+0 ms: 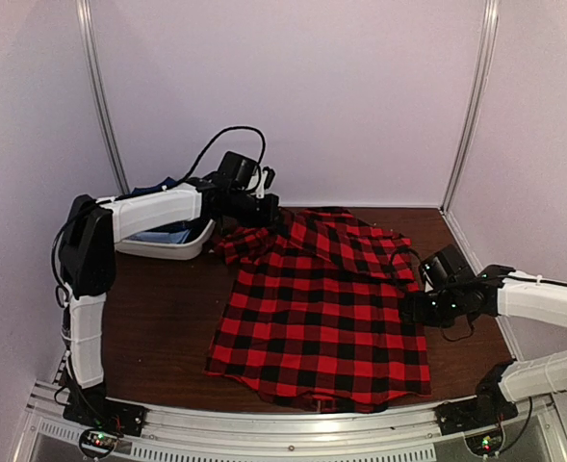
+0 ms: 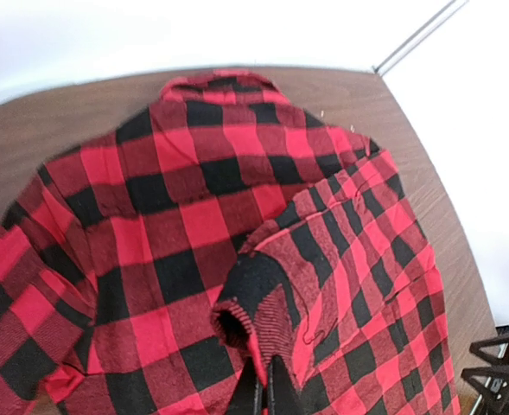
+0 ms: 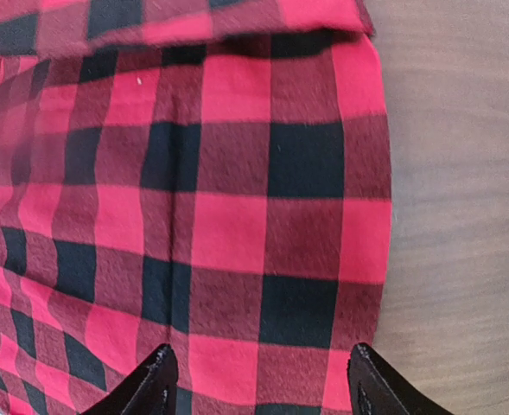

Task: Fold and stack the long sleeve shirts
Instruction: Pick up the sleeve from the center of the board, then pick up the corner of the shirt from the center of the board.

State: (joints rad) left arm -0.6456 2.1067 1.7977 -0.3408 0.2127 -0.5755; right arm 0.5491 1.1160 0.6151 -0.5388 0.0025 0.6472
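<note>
A red-and-black checked long sleeve shirt [image 1: 322, 318] lies spread on the brown table, collar toward the back wall. My left gripper [image 2: 267, 380] is at the shirt's far left corner [image 1: 262, 200], shut on the sleeve cuff [image 2: 254, 303], which is lifted and folded over the shirt's body. My right gripper [image 3: 258, 363] hovers open over the shirt's right edge [image 1: 418, 306], with the cloth's hem between and below its fingertips [image 3: 155, 372]. Blue cloth [image 1: 166, 234] shows in a tray at the back left, mostly hidden by the left arm.
A pale tray [image 1: 182, 248] stands at the back left, under the left arm. Bare brown table [image 1: 158, 318] lies left of the shirt and along its right side [image 3: 461, 216]. White walls close in the back and sides.
</note>
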